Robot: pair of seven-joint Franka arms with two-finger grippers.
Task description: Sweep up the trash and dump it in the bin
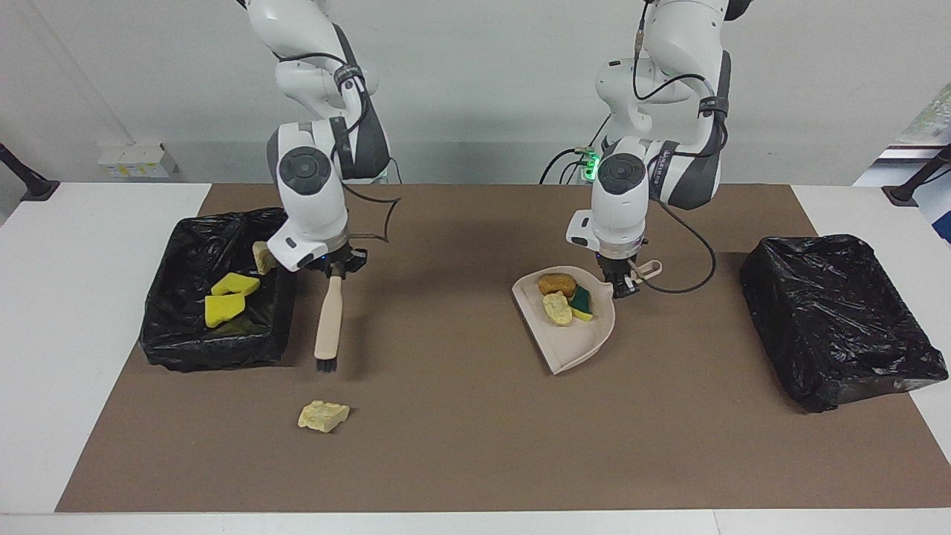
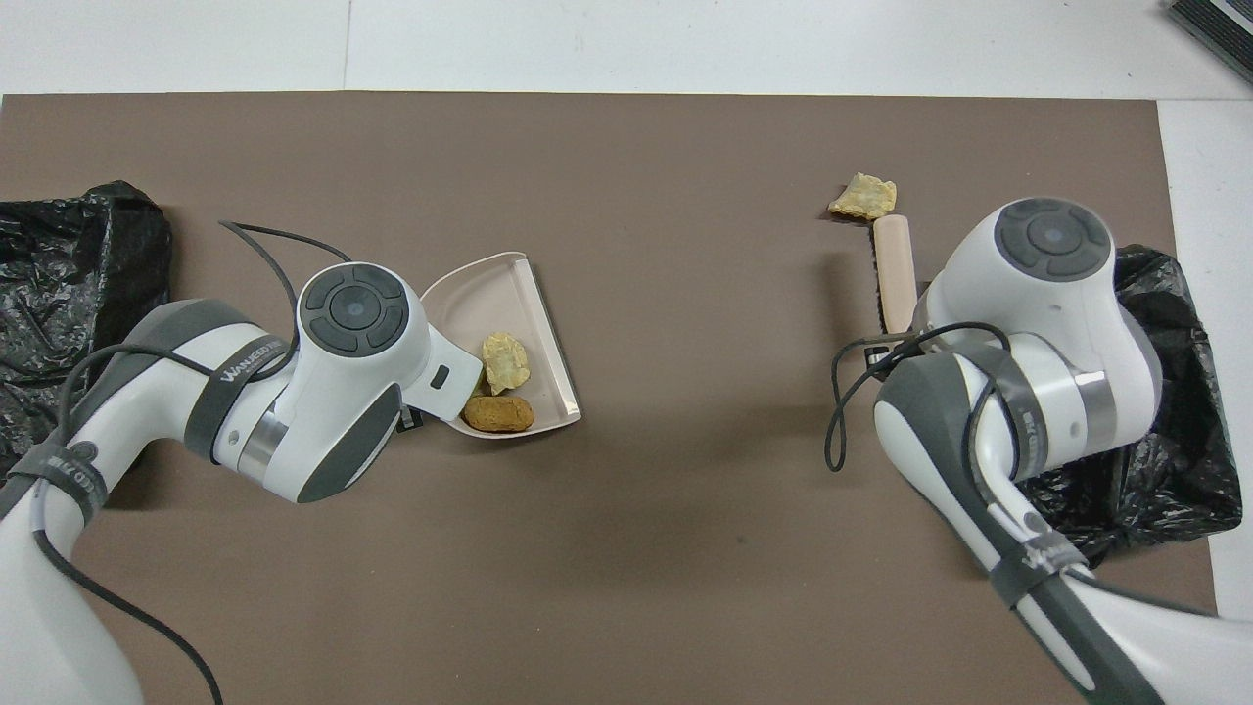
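My left gripper [image 1: 620,282] is shut on the handle of the beige dustpan [image 1: 572,338], mid-table. In the pan lie a golden-brown roll [image 1: 557,283], a pale crumbly chunk [image 1: 557,308] and a yellow-and-green sponge [image 1: 582,302]. My right gripper [image 1: 338,269] is shut on the brush [image 1: 329,312], which points bristles-down beside a black-lined bin [image 1: 171,334]. That bin holds two yellow sponge pieces [image 1: 235,284] and a pale chunk [image 1: 263,258]. One pale chunk [image 1: 324,415] lies loose on the mat, farther from the robots than the bristles. In the overhead view both grippers are hidden under their wrists.
A second black-lined bin [image 1: 839,319] stands at the left arm's end of the brown mat [image 1: 475,446]. Overhead, the dustpan [image 2: 489,294], brush handle [image 2: 894,259] and loose chunk [image 2: 862,196] show. White table borders the mat.
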